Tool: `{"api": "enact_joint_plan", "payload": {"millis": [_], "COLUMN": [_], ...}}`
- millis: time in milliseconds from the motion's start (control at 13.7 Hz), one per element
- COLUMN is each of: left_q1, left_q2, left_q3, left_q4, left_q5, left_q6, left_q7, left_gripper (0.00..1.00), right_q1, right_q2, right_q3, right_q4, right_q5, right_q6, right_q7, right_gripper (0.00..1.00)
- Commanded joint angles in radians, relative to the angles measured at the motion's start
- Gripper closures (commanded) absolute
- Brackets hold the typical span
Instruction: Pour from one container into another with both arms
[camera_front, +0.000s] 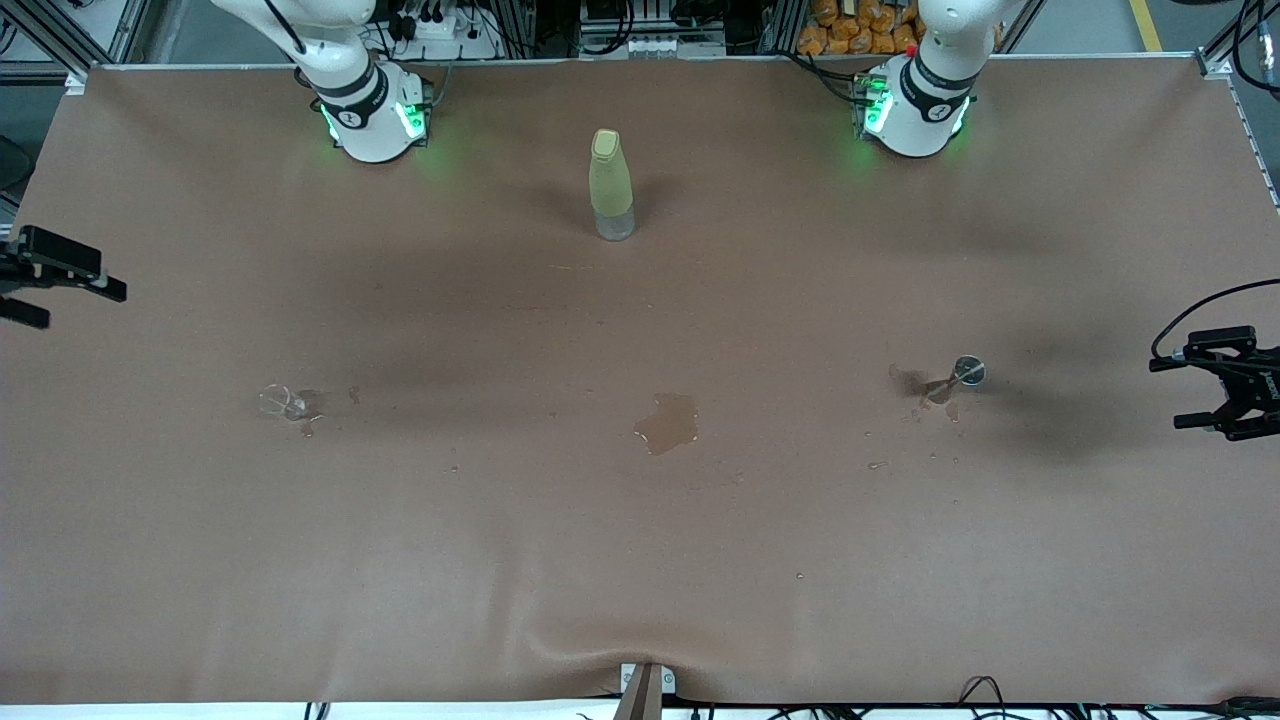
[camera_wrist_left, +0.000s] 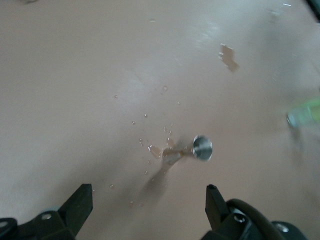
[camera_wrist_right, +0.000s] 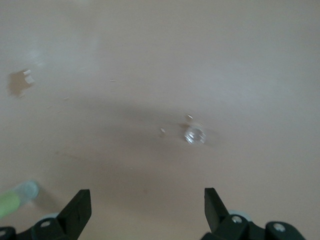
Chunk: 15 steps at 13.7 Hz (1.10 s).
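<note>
Clear cup (camera_front: 283, 402): outline barely readable against the table; upright or tipped cannot be told. Goblet (camera_wrist_left: 196, 149): bowl washed out among droplets in left wrist view. Bottle (camera_wrist_right: 15, 197) blurred, cut by the frame edge (both wrist views). Right gripper (camera_front: 60, 275) and left gripper (camera_front: 1225, 390) cropped at the front view's edges.

Brown table cover (camera_front: 500, 560) — yellow-green bottle (camera_front: 610, 180), clear cup (camera_front: 283, 402), silvery goblet (camera_front: 960, 375) — black grippers.

I judge this a robotics lab; aluminium framing (camera_front: 60, 40), cabling (camera_front: 430, 25), brown-covered table (camera_front: 640, 560), two bolted arm bases (camera_front: 375, 120).
</note>
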Motion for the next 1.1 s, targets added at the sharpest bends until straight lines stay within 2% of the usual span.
{"api": "enact_joint_plan", "payload": {"millis": [0,146,293,439,585,732,878,1024], "left_q1": [-0.098,-0.164,-0.252,-0.32,-0.369,-0.434,-0.455,-0.455], "left_q2": [-0.082,-0.088,-0.091,-0.098,-0.11,-0.113,-0.139,-0.147], "left_q3": [0.011,0.009,0.008,0.006,0.008,0.008,-0.003,-0.004], "left_q4": [-0.029,0.006,0.049,0.064,0.071,0.072,0.068,0.061], "left_q5": [0.092,0.165,0.268,0.33,0.376,0.475,0.529,0.542], "left_q6": [0.039,0.045,0.045,0.047,0.047,0.058,0.061,0.059], "left_q7": [-0.248,-0.365,-0.57,-0.771,-0.914,-1.075,-1.232,-1.266], "left_gripper": [0.0,0.0,0.0,0.0,0.0,0.0,0.0,0.0], "right_q1": [0.041,0.094,0.123,0.208,0.204,0.186,0.161,0.144], "right_q2": [-0.096,-0.162,-0.167,-0.165,-0.154,-0.15,-0.139,-0.131], "right_q3": [-0.02,-0.071,-0.109,-0.237,-0.24,-0.2,-0.151,-0.122], "right_q4": [-0.184,-0.323,-0.341,-0.333,-0.295,-0.279,-0.279,-0.278], "right_q5": [-0.079,-0.09,-0.089,-0.069,-0.067,-0.069,-0.072,-0.076], "right_q6": [0.133,0.256,0.263,0.225,0.168,0.09,0.093,0.093], "right_q7": [0.15,0.156,0.161,0.161,0.165,0.208,0.216,0.205], "right_gripper": [0.0,0.0,0.0,0.0,0.0,0.0,0.0,0.0]}}
